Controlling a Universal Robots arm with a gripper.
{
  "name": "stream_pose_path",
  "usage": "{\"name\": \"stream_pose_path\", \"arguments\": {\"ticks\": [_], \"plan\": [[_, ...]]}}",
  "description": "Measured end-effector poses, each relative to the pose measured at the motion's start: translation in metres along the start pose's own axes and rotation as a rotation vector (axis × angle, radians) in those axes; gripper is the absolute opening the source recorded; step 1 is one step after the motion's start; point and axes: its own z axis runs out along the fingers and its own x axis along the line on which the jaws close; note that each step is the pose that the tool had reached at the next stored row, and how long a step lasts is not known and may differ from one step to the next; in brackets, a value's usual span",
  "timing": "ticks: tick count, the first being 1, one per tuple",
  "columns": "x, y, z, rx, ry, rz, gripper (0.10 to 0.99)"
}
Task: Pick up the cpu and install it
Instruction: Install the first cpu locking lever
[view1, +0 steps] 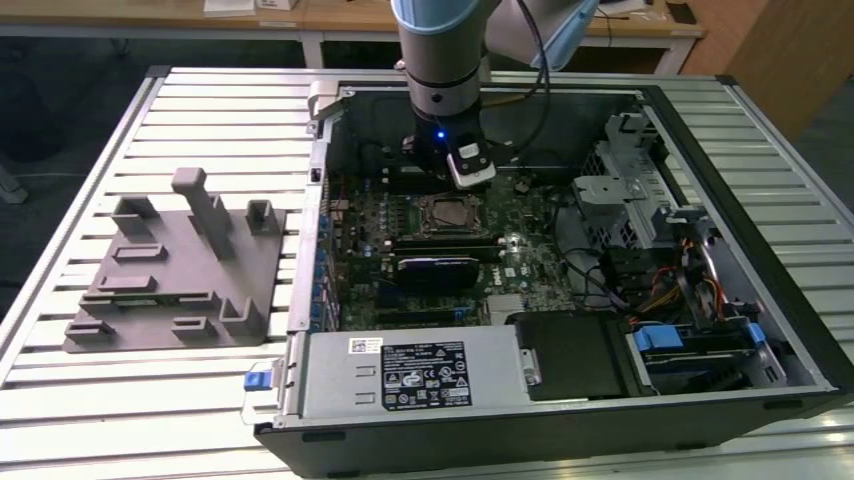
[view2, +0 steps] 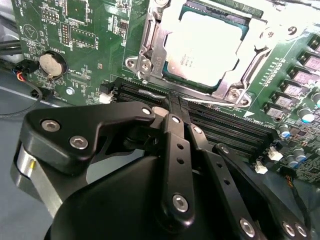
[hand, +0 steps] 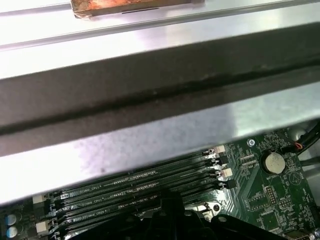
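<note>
Cpu (view2: 207, 47) seated, second wrist view.

Cpu (view2: 207, 47) in socket (view2: 150, 55); memory slots (view2: 225, 125) beside it.

Your arm (view1: 447, 60) comes down near-vertical from 12 o'clock in the exterior view, wrist pointing straight down, a blue light glowing on it. In the second wrist view your gripper (view2: 172, 100) has its black fingers (view2: 176, 145) pressed together, tips meeting, nothing between them.
</note>
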Motion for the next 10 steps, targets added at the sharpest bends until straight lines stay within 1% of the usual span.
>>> {"name": "stream_pose_path", "arguments": {"ticks": [3,6,8,10], "plan": [[-0.0004,-0.0001,0.0009,0.005,-0.0013,-0.001,0.106],[-0.0026,0.0003,0.0021,0.008,-0.0034,0.004,0.106],[-0.0043,0.0007,0.0027,0.010,-0.0049,0.010,0.106],[-0.0043,0.0007,0.0027,0.010,-0.0049,0.010,0.106]]}}
